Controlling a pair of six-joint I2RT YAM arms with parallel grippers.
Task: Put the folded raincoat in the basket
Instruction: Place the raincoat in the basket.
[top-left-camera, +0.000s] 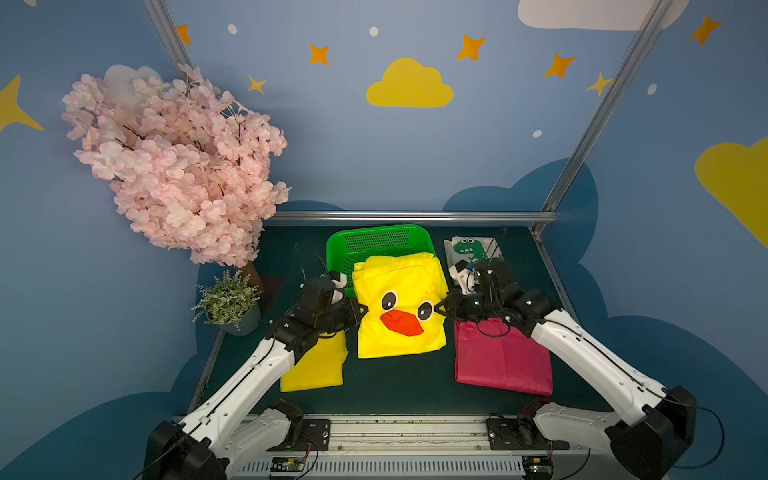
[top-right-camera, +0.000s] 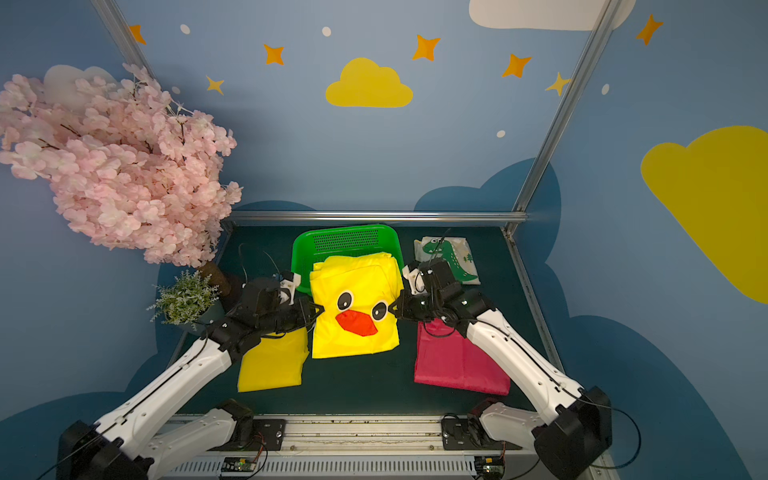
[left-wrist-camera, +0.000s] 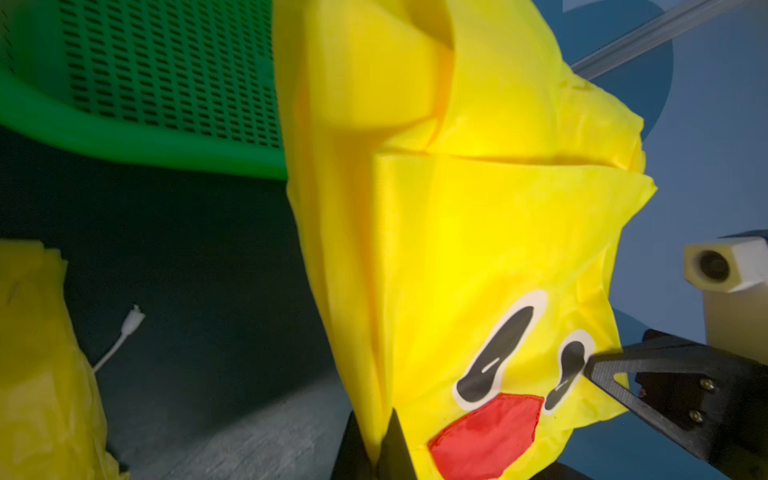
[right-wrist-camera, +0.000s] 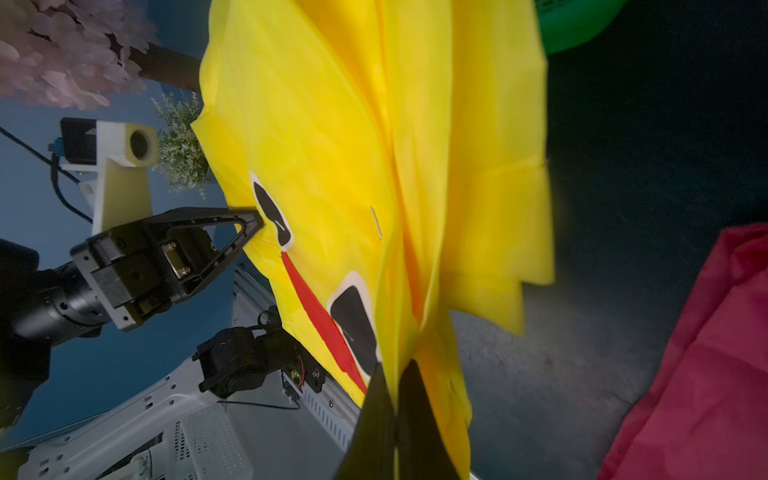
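Between the left claw (top-left-camera: 365, 309) and the right claw (top-left-camera: 436, 309) hangs the folded raincoat (top-left-camera: 399, 303), the yellow one with the duck face. Each claw is clamped on a side edge of it, level with the eyes. Both wrist views show the jaws pressed together on the fabric, with loose folds drooping clear of the dark table (top-left-camera: 395, 386).

Just beyond the claws, the raincoat's far part covers the near rim of the green basket (top-left-camera: 376, 239). Only the basket's back wall and a strip of mesh floor show past it. I judge the pick-up done and the carry about halfway. What is left is to bring the bundle fully over the basket, lower it and let go.

Whether the far edge already touches the inside of the basket or hangs above it cannot be told. Out from the left claw, a plain yellow folded piece (top-left-camera: 311, 370) lies partly under that arm. Out from the right claw, a crimson folded piece (top-left-camera: 503, 365) is likewise half covered. Beyond the right claw, a dinosaur-print packet (top-left-camera: 469, 249) is partly hidden behind the wrist camera. In each wrist view the nearest fabric is blurred, and that arm's own jaws are cut off behind the tips at the picture's edge.
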